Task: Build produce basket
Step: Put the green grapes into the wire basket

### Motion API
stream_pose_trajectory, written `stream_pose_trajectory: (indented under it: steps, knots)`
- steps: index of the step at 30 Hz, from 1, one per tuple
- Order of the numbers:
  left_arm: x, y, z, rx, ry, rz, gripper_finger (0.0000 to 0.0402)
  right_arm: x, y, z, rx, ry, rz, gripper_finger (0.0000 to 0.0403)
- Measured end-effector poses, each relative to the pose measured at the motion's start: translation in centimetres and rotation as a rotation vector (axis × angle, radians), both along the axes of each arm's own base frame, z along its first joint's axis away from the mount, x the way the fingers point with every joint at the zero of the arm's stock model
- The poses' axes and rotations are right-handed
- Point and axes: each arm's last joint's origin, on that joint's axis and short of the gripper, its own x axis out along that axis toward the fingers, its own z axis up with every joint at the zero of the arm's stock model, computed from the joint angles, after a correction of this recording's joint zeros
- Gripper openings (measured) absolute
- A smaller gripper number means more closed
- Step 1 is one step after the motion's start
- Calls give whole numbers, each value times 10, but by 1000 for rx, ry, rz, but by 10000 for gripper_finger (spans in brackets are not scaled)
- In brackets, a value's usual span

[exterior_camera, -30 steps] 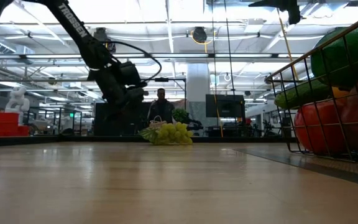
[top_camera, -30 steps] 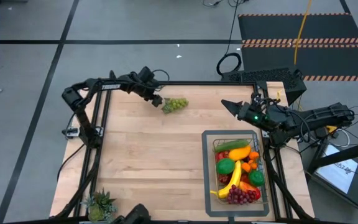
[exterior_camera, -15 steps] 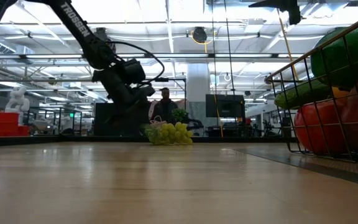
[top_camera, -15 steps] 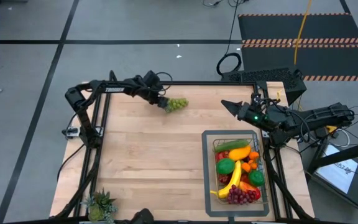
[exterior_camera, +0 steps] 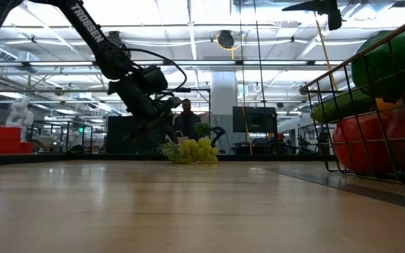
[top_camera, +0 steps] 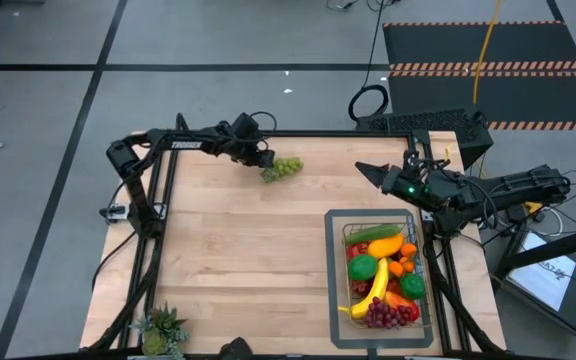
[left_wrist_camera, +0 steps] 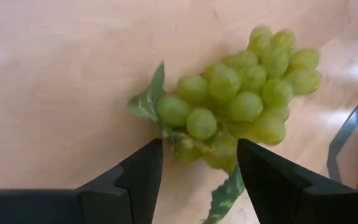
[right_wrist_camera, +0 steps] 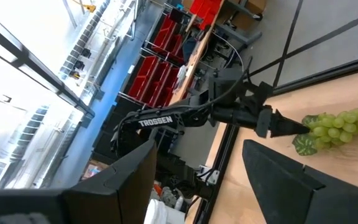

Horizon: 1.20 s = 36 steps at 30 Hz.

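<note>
Two fingers of the left pincer (left_wrist_camera: 197,165) stand spread around the green grapes' (left_wrist_camera: 247,99) stem end.

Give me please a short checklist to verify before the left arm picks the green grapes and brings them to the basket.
1. Left gripper lined up on the green grapes: ok, the stem end sits between the fingers.
2. Grapes gripped: not ok, gaps show beside both fingers.
3. Grapes resting on the table: ok.
4. Right gripper away from the grapes: ok, it waits open near the basket.
5. Free space in the basket: cannot tell, it looks nearly full.
</note>
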Motion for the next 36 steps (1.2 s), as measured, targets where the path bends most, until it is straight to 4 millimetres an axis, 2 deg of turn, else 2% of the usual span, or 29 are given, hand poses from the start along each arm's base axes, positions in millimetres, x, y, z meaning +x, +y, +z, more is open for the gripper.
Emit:
stream_pose_trajectory:
  steps: [6,9,13,19,21,30,36]
  knots:
    - [5,-2,-7,-10,8,7,205,0,0,0,0,0,0,235]
    - [5,-1,-8,16,22,20,187,0,0,0,2,-1,1,235]
    - [5,0,-7,34,17,23,132,0,1,0,4,-1,27,235]
    - [7,1,-5,78,-3,-6,30,0,1,0,3,0,27,235]
    - [8,1,-5,82,-10,-12,11,0,1,0,3,-1,27,235]
    - [8,0,1,35,-70,-47,5,0,1,0,2,1,27,235]
    - [7,-4,32,86,-174,-56,4,0,1,0,-10,7,26,235]
